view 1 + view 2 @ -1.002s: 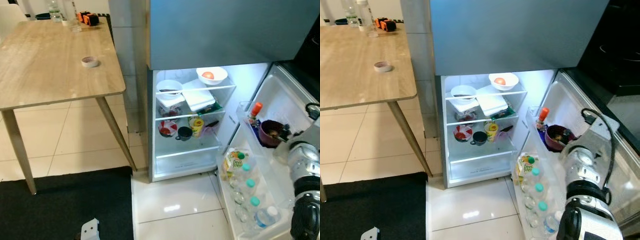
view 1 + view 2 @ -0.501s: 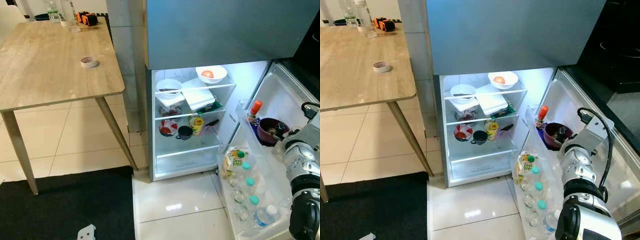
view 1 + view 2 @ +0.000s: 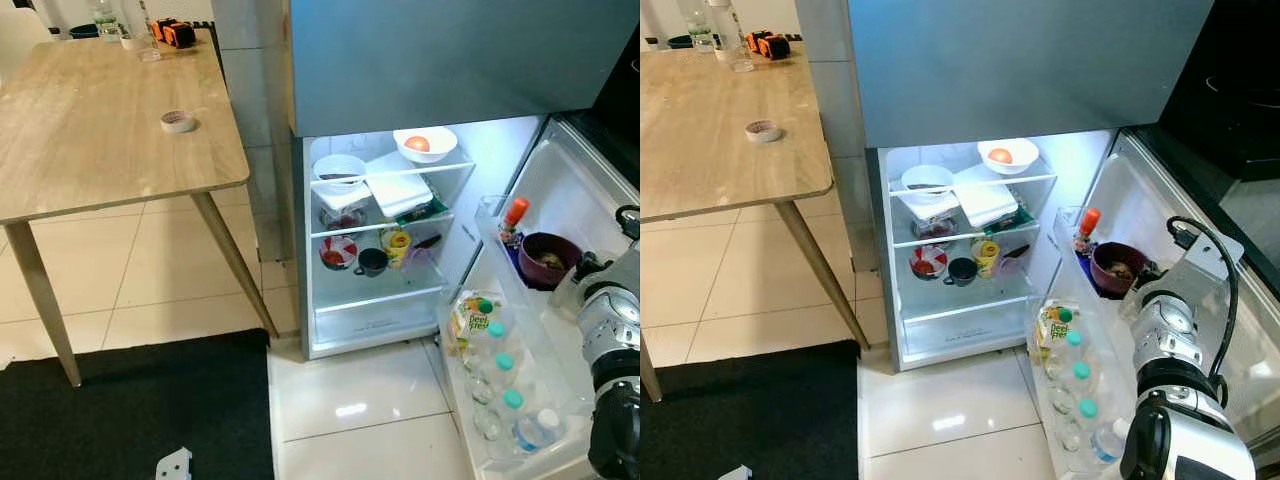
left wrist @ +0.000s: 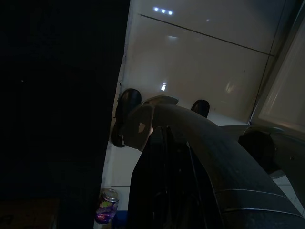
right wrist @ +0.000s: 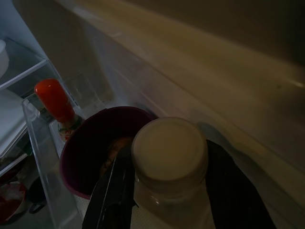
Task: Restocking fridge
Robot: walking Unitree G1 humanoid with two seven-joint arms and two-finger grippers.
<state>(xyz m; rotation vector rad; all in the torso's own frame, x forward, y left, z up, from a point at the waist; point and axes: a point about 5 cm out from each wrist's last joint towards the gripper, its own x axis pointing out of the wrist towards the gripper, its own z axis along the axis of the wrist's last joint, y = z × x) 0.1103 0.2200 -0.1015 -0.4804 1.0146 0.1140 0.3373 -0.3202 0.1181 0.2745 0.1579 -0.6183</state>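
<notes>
The fridge point(image 3: 380, 240) stands open, its door point(image 3: 570, 200) swung to the right. My right gripper point(image 5: 167, 164) is shut on a jar point(image 5: 169, 143) with a pale round lid. It holds the jar at the door's upper shelf, right beside a purple bowl point(image 5: 90, 148) and a red-capped bottle point(image 5: 55, 102). In the left eye view the bowl point(image 3: 545, 260) sits in that door shelf with my right arm point(image 3: 610, 330) just to its right. My left arm hangs idle in the dark.
Inside are white bowls point(image 3: 424, 146), a white box point(image 3: 396, 190), a mug point(image 3: 371, 263) and a yellow can point(image 3: 395, 243). The lower door shelf holds a juice carton point(image 3: 468, 320) and teal-capped bottles point(image 3: 497, 370). A wooden table point(image 3: 100, 150) and black mat point(image 3: 130, 410) lie left.
My right gripper with the jar has hardly moved and is just beside the purple bowl. The head view has shifted a little.
</notes>
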